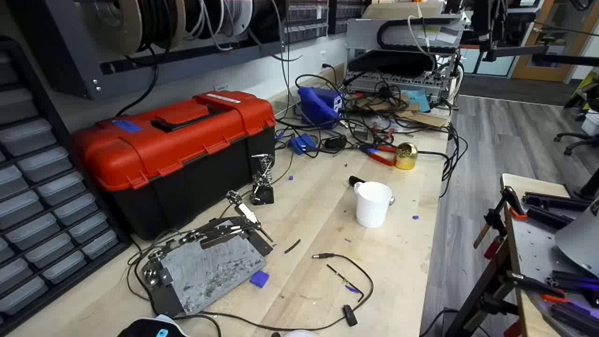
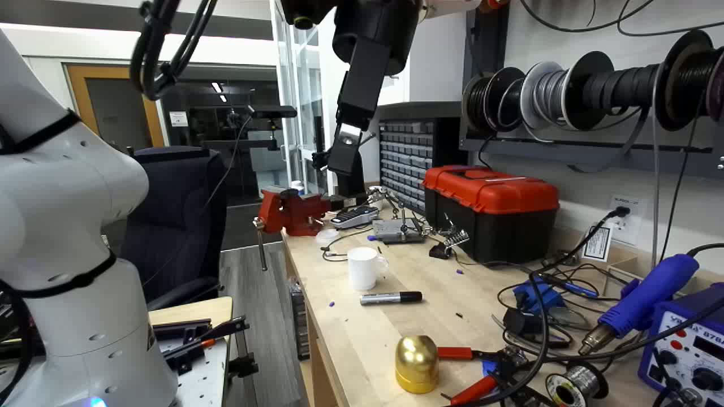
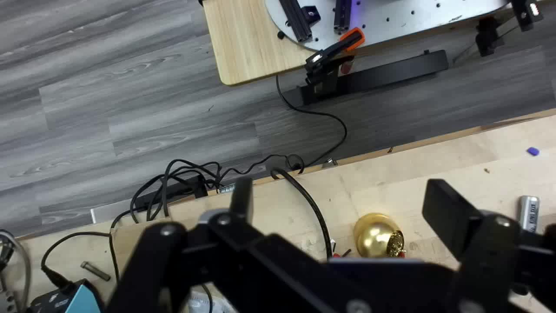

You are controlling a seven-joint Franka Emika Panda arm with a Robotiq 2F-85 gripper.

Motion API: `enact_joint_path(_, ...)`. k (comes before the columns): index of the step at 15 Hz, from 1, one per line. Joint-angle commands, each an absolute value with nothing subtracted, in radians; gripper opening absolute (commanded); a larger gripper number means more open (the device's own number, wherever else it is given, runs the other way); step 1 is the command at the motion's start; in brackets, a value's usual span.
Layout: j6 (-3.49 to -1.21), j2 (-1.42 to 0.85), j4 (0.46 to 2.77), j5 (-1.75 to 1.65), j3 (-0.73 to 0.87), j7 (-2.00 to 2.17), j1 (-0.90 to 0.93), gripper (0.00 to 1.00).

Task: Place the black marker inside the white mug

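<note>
Black marker point(image 2: 390, 298): lying flat on the bench point(image 2: 362, 345), grey barrel to the left and black cap to the right in an exterior view; it is just beside the mug (touching or only close, I cannot tell), not in it.

White mug point(image 2: 362, 270): upright on the bench, on the marker's far side in an exterior view, handle to the right; its inside cannot be made out.

Gripper point(image 3: 339, 195): above the bench, fingers point(image 3: 449, 215) spread wide, nothing held between them. In the wrist view the marker shows at the right, partly covered by the gripper; the mug does not show.

Gold tip cleaner point(image 2: 417, 364): nearer than the marker in an exterior view; in the wrist view it shows between the fingers, below them (a thing to leave alone, I judge).

Marker into mug, done: none of the carrying, as far as can be seen. The marker lies ungripped, the mug stands ready. I judge this the very start.

Marker into mug, to do: by my judgement, all of it: bring the gripper over the marker, grasp the barrel without nudging the mug, lift, tip the marker on end, lower it past the rim, let go.
</note>
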State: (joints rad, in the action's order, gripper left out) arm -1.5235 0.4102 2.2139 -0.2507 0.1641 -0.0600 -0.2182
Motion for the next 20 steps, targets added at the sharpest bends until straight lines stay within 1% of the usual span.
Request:
enact_joint_path(1,-1.521,0.41,2.212,-0.254,0.176,-0.056,-0.205,1.0)
enact_joint_path(15,-1.521,0.41,2.212,-0.254,0.176,-0.056,-0.205,1.0)
enact_joint_path(20,-1.613,0.393,2.247,-0.205,0.201,-0.065,-0.203,1.0)
